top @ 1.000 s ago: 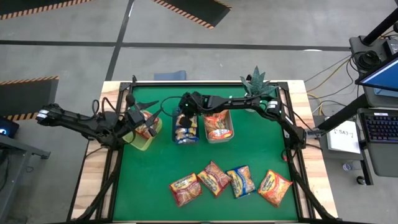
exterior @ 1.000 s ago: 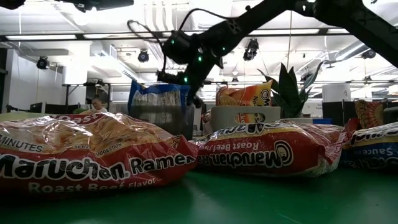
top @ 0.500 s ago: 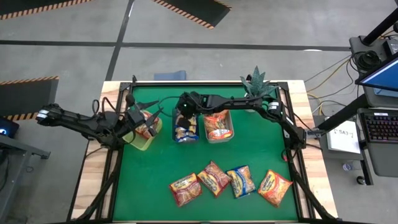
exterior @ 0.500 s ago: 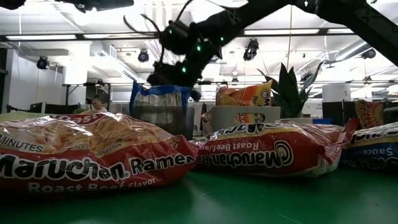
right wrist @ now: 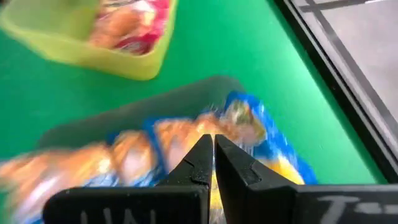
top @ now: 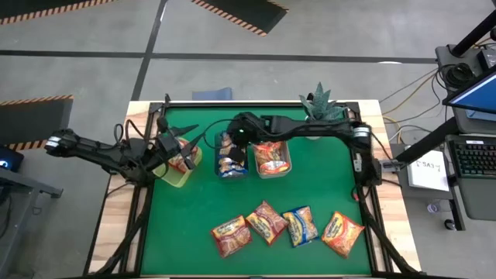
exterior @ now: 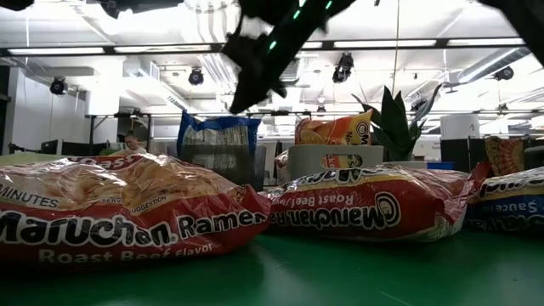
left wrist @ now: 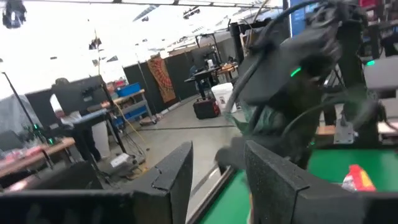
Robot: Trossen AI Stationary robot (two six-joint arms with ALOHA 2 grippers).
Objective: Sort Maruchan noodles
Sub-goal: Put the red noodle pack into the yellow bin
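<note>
grey concrete floor (top: 325, 31) with hazard-striped mats (top: 240, 12), bright ceiling lights (exterior: 425, 42) overhead.

Two red ramen packets (exterior: 119, 212) (exterior: 365, 202) lie up front; behind, a dark bin (exterior: 223, 163) holds blue packets (exterior: 217, 132)

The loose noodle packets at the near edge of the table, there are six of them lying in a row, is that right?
Not six: the high view shows four loose noodle packets lying in a row at the near edge of the green table.
</note>
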